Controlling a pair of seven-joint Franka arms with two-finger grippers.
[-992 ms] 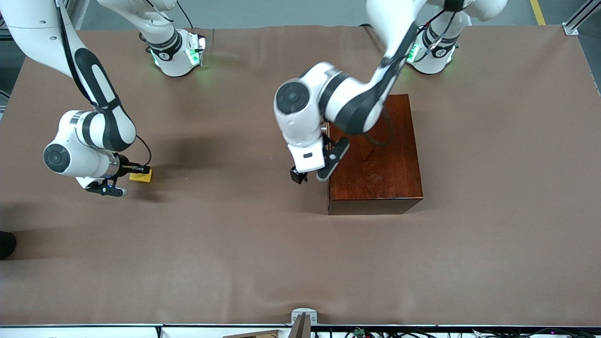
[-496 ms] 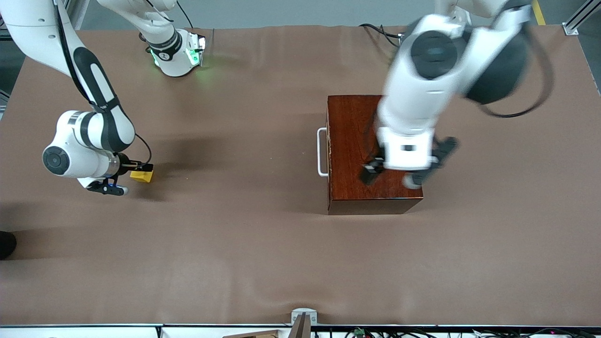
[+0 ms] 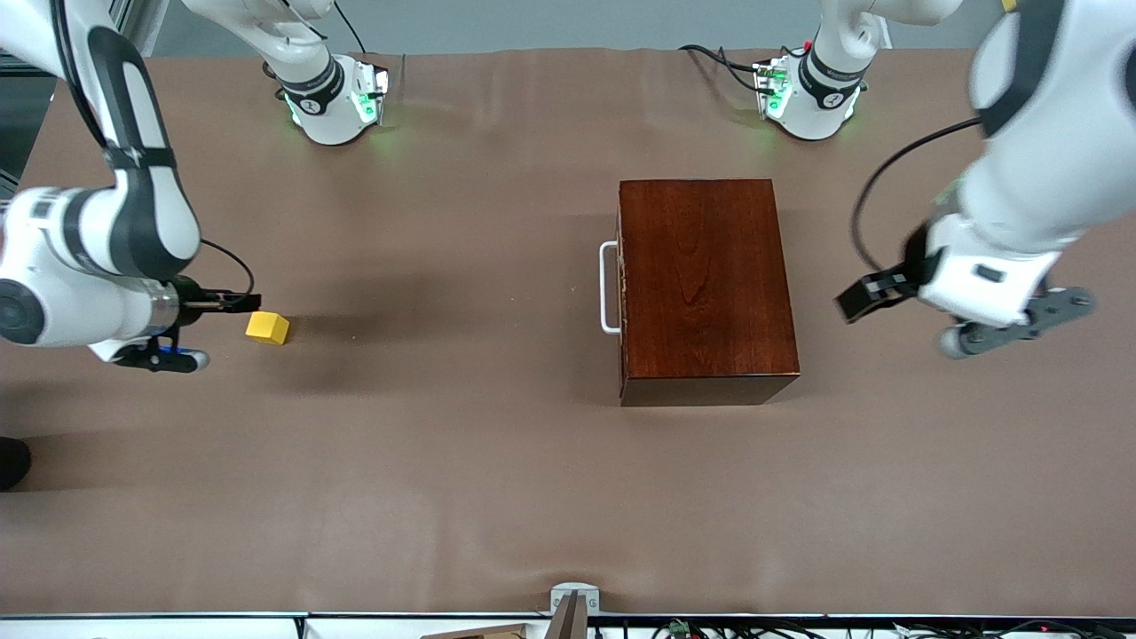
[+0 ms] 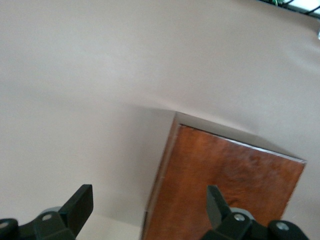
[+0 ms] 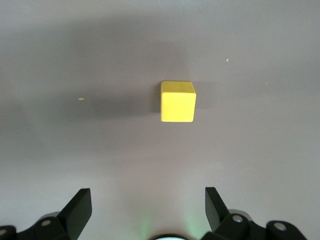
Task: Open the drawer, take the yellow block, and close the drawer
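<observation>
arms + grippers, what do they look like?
Both arms are glossy white with black joint bands and loose black cables; the bases glow green. The right gripper and the left gripper have a white body with black fingers.

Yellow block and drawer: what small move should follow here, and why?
Probably none beyond parking both arms: the yellow block lies free on the table, the drawer looks shut, the open right gripper is clear of the block and the open left gripper is off the box.

The left arm (image 3: 1029, 169) is motion-blurred and cut off by the front view's edge beside the wooden box (image 3: 701, 284). The box's drawer (image 3: 623, 288) front faces away, only its white handle (image 3: 607, 288) showing; its far corner leaves the left wrist view.
</observation>
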